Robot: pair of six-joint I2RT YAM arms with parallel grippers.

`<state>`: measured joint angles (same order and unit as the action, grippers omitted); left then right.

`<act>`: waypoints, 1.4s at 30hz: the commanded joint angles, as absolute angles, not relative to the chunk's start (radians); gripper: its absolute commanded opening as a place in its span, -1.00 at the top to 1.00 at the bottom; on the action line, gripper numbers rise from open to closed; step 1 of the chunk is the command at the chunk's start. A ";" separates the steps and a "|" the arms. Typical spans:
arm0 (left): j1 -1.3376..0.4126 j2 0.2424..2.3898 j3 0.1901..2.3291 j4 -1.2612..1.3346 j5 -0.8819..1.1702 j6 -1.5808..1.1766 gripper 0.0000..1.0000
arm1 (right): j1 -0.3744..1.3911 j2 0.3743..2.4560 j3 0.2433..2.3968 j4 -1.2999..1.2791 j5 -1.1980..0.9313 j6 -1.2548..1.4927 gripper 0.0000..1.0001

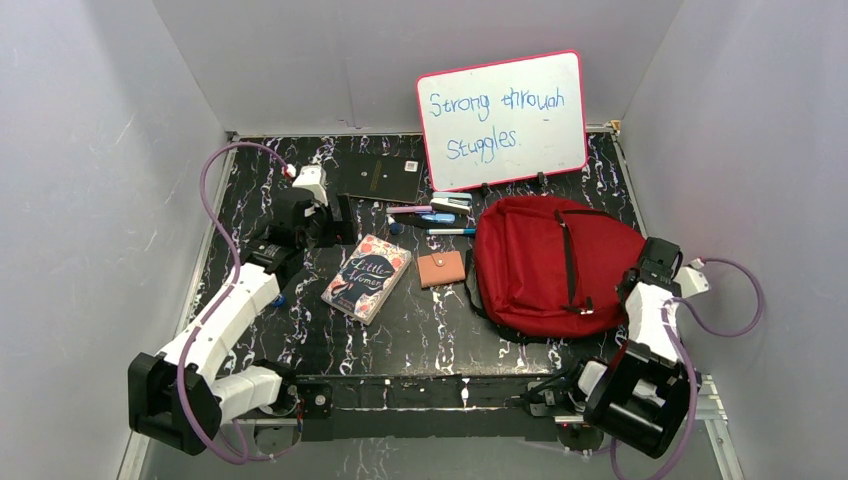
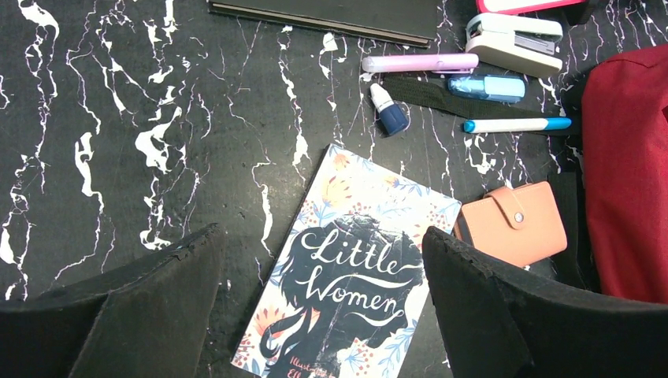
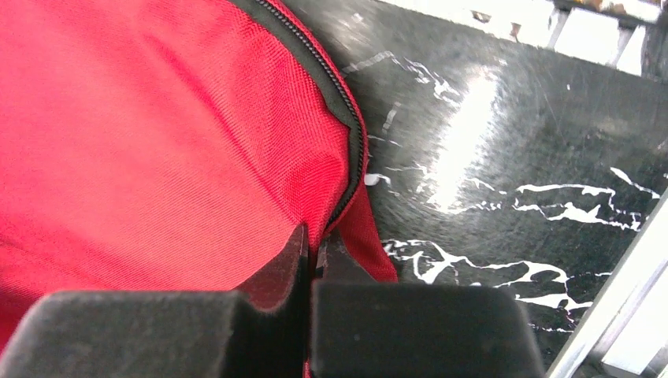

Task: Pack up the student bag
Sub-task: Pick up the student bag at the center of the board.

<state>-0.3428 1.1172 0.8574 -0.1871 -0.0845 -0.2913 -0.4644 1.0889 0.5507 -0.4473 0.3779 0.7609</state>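
The student bag (image 1: 545,265), a large red backpack with black straps, lies flat on the right half of the black marbled table. My right gripper (image 1: 640,282) is at the bag's right edge. In the right wrist view it (image 3: 315,244) is shut on the bag's red fabric (image 3: 157,142), right at the black zipper seam (image 3: 346,118). My left gripper (image 1: 338,222) hovers over the table's left side. In the left wrist view it (image 2: 323,260) stands wide open and holds nothing, with the "Little Women" book (image 2: 346,268) on the table below.
A tan wallet (image 2: 512,224) lies between the book and the bag. Behind them are a stapler (image 2: 516,39), a pink pen (image 2: 417,63), a blue correction tape (image 2: 488,87), a blue-capped marker (image 2: 516,124), a small bottle (image 2: 388,110) and a black notebook (image 2: 331,16). A whiteboard (image 1: 500,120) leans against the back wall.
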 commanded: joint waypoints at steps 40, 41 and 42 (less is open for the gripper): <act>-0.353 1.060 0.999 -0.253 -0.092 -0.327 -0.83 | -0.221 1.132 1.579 -0.244 -0.607 0.722 1.00; -0.353 1.055 0.997 -0.255 -0.098 -0.327 -0.83 | -0.172 1.143 1.587 -0.234 -0.585 0.726 1.00; -0.353 1.052 0.998 -0.257 -0.105 -0.328 -0.83 | -0.117 1.160 1.598 -0.221 -0.563 0.728 1.00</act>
